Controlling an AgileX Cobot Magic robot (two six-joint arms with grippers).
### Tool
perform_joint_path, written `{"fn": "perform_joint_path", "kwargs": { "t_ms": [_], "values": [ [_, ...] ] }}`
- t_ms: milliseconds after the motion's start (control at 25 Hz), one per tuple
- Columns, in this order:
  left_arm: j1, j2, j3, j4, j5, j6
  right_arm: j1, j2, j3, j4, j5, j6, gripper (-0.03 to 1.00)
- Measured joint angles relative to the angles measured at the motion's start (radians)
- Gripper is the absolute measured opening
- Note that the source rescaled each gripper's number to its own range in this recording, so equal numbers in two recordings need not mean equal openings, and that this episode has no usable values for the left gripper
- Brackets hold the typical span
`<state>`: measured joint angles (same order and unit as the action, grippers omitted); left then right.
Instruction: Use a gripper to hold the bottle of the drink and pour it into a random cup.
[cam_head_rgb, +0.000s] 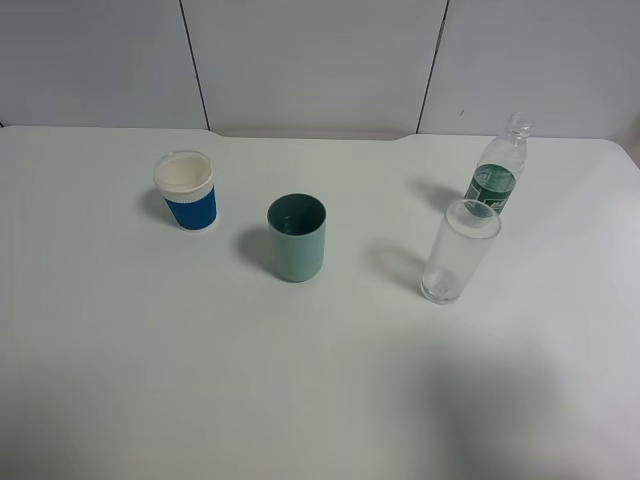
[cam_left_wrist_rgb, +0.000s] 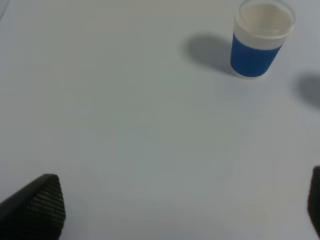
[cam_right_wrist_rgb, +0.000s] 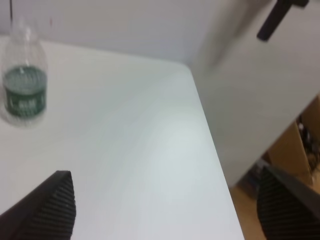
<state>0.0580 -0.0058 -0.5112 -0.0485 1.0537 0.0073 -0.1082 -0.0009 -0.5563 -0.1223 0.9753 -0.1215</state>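
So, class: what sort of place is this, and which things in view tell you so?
Probably a lab or test room, not a kitchen. A plain white table stands against bare white wall panels, and only a few items are laid out: a bottle, a glass and two cups.

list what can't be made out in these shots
- Bottle: its base is hidden behind the clear glass in the high view; liquid level unclear.
- Bottle label text: blurred in the right wrist view.
- Both arms: outside the high view.
- Teal cup: contents too dark to tell.
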Motion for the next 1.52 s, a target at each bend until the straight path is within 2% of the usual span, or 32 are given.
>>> {"fn": "perform_joint_path", "kwargs": {
  "t_ms": [240, 560, 760, 1000, 1520],
  "values": [
    [0.0, 0.0, 0.0, 0.0, 0.0, 0.0, 0.0, -0.002, 0.043, -0.013, 0.065, 0.025, 0.55],
    [0.0, 0.0, 0.0, 0.0, 0.0, 0.0, 0.0, -0.002, 0.052, 0.064, 0.111, 0.028, 0.55],
    [0.0, 0.0, 0.0, 0.0, 0.0, 0.0, 0.0, -0.002, 0.052, 0.072, 0.111, 0.029, 0.55],
    [0.0, 0.0, 0.0, 0.0, 0.0, 0.0, 0.008, -0.002, 0.052, 0.13, 0.111, 0.036, 0.55],
    [0.0, 0.0, 0.0, 0.0, 0.0, 0.0, 0.02, -0.002, 0.052, 0.15, 0.111, 0.037, 0.55]
  ]
}}
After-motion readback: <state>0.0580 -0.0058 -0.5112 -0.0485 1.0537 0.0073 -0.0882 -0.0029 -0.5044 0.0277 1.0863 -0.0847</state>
